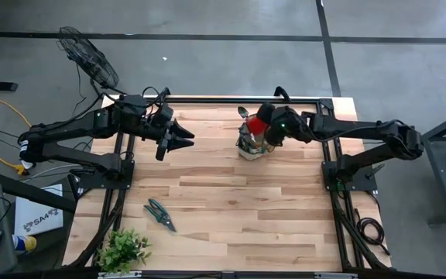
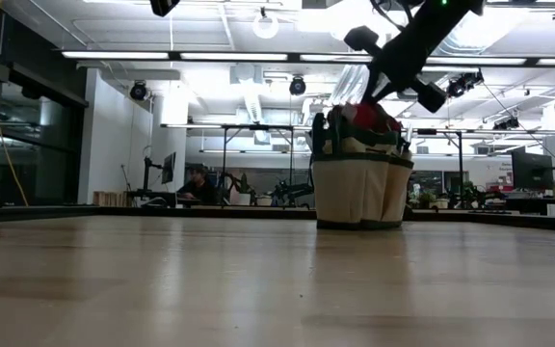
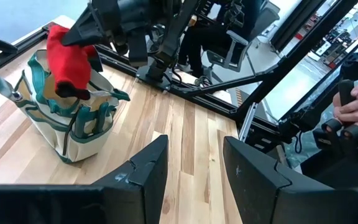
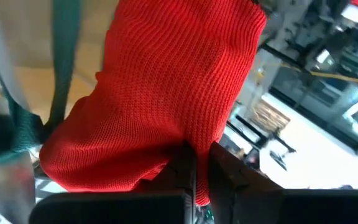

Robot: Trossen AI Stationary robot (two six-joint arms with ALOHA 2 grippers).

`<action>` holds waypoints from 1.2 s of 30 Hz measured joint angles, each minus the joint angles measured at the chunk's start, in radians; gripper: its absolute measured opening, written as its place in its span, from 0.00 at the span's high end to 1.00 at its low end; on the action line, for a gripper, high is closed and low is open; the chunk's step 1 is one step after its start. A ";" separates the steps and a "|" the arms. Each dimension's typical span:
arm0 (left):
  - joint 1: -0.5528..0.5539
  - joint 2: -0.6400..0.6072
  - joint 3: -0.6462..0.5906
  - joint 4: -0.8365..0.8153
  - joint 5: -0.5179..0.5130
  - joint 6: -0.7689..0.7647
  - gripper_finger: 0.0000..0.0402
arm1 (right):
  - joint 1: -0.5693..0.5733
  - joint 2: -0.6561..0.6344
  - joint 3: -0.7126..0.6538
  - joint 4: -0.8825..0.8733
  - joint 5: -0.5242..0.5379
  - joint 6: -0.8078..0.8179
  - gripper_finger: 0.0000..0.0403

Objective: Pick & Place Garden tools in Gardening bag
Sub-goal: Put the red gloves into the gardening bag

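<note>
Over the gardening bag (image 1: 248,146) the way in is blocked: the right claw (image 1: 263,130) hangs at its mouth, pinched on a red cloth bundle (image 4: 166,99) that fills the opening. The left claw (image 1: 183,138), fingers parted, hovers apart from the bag with bare tabletop (image 1: 231,209) between them. Nearer the front, 1 pair of pruning shears (image 1: 159,214) and a leafy plant (image 1: 124,249) at the front-left corner are the only obstacles.

High cam is looking straight down on the surface (image 1: 231,201); low cam is sitting at board level facing the room; wrist cams are looking close-in (all sharing the gardening bag (image 2: 359,188)).
</note>
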 joint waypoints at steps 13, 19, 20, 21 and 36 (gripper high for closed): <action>0.000 0.000 0.000 0.001 -0.003 0.000 0.62 | 0.011 0.046 0.000 -0.016 -0.020 -0.008 0.98; 0.000 0.000 0.000 0.001 -0.002 0.000 0.62 | 0.011 0.063 0.000 -0.027 -0.056 0.023 0.95; 0.000 0.000 0.000 0.001 -0.002 0.000 0.62 | 0.011 0.063 0.000 -0.027 -0.056 0.044 0.94; 0.000 0.000 0.000 0.001 -0.002 0.000 0.62 | 0.011 0.063 0.000 -0.027 -0.056 0.062 0.94; 0.000 0.000 -0.001 0.000 -0.001 0.000 0.62 | 0.011 0.050 0.000 -0.031 -0.105 0.302 0.77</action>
